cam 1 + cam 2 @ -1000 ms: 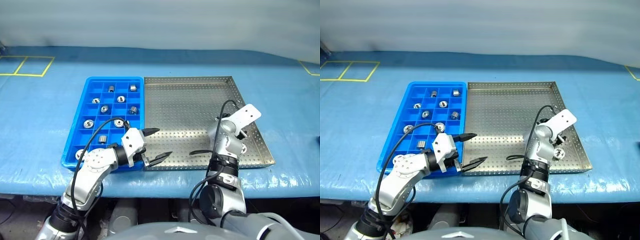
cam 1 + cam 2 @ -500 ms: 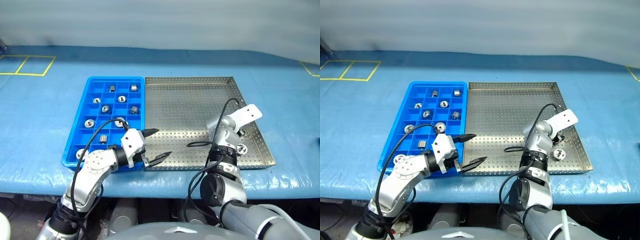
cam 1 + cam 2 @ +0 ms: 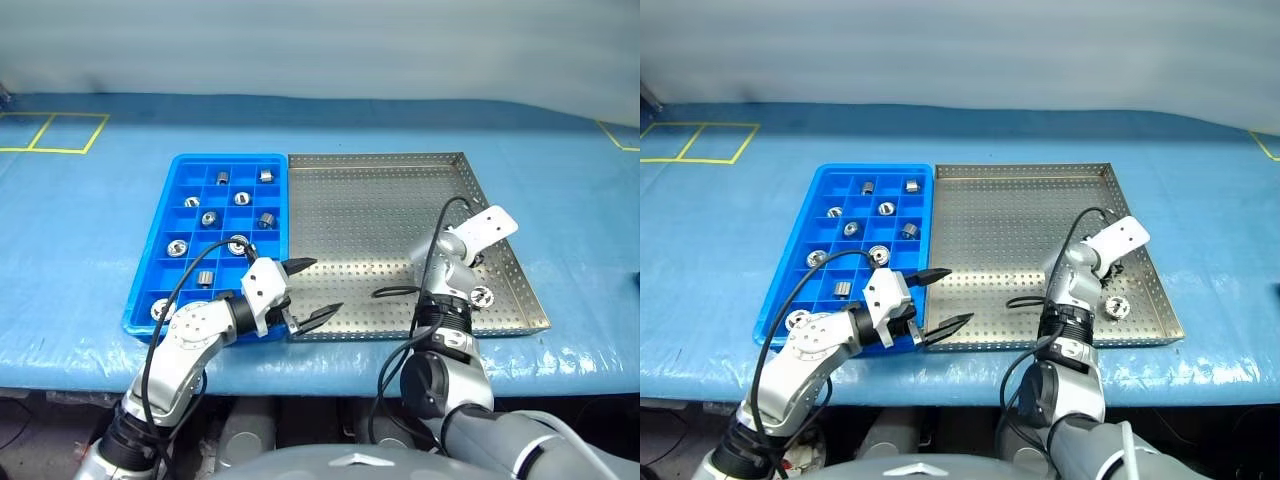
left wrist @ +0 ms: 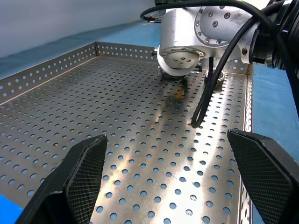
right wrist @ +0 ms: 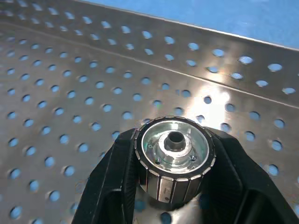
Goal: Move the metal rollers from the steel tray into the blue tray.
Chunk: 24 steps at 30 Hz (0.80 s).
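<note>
The right hand (image 5: pixel 174 196) pinches a roller (image 5: pixel 174 159), its two black fingers (image 5: pixel 112 186) pressed against the ribbed sides, with the roller's holed face up toward the wrist camera and the perforated floor of the steel tray (image 3: pixel 370 215) below it; whether the roller rests on the floor cannot be told. In the head views this hand sits over the steel tray toward 4 o'clock, near the right rim. The pinched roller (image 3: pixel 482 295) shows over the steel tray, just beside the hand toward 5 o'clock and close to the right rim. The left hand (image 3: pixel 312 290) hovers over the near left corner of the steel tray, at about 7 o'clock, with its fingers spread wide and nothing between them. The blue tray (image 3: pixel 172 215) lies touching the steel tray at its 9 o'clock side, both on the blue-covered tabletop (image 3: pixel 90 230). Rollers (image 3: pixel 208 218) sit in the blue tray's compartments, one to a cell as far as can be seen, scattered from the far rows to the near left corner.
</note>
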Tool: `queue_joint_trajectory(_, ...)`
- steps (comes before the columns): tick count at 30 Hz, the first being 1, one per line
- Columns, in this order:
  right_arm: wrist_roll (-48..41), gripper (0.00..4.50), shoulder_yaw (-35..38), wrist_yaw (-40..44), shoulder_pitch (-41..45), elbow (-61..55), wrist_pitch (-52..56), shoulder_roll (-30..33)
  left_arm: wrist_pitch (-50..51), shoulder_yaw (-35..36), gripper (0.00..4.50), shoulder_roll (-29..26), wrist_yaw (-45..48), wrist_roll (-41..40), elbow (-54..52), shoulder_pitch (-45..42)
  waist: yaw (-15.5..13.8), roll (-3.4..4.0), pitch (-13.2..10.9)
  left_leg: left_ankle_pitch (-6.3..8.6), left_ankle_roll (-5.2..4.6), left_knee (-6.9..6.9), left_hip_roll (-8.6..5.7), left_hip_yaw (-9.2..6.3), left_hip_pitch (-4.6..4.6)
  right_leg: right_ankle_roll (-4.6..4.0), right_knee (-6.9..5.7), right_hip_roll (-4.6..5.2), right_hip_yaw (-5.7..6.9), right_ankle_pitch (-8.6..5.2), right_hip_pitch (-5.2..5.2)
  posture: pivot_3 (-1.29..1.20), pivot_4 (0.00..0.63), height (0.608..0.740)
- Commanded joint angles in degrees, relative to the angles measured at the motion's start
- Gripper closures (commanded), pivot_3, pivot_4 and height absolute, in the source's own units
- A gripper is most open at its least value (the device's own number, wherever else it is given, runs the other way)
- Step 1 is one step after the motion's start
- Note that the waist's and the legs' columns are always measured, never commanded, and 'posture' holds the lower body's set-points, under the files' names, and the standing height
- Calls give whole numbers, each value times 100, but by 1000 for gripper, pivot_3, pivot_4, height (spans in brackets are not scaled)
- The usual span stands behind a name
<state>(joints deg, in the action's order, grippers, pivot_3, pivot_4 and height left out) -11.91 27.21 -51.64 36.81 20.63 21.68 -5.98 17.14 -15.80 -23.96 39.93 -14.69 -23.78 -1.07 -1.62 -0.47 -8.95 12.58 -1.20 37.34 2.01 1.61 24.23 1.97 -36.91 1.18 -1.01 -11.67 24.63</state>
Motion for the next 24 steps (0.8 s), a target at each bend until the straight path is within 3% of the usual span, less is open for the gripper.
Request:
queue_joint_trajectory(1,421,2777,-1124,1185,-164,-800,248,304,-84,138,0,53,-86,-73,-256,28,-5,7,-4,0,0,-1,2,0,0,0,0,0,0,0,1,223,150,740)
queue_joint_trajectory(12,356,2777,-3115,4267,-458,-2035,1263,829,-67,329,0,-40,-186,-57,-358,204,-61,7,-6,0,0,-9,6,-5,0,-4,4,2,3,-3,3,261,150,740)
queue_joint_trajectory(24,181,2777,-4451,6827,-251,-2635,1548,1192,-110,1143,0,-258,-515,-66,-777,913,-251,4,-7,0,1,-13,10,-10,3,-7,8,9,12,-6,5,344,150,740)
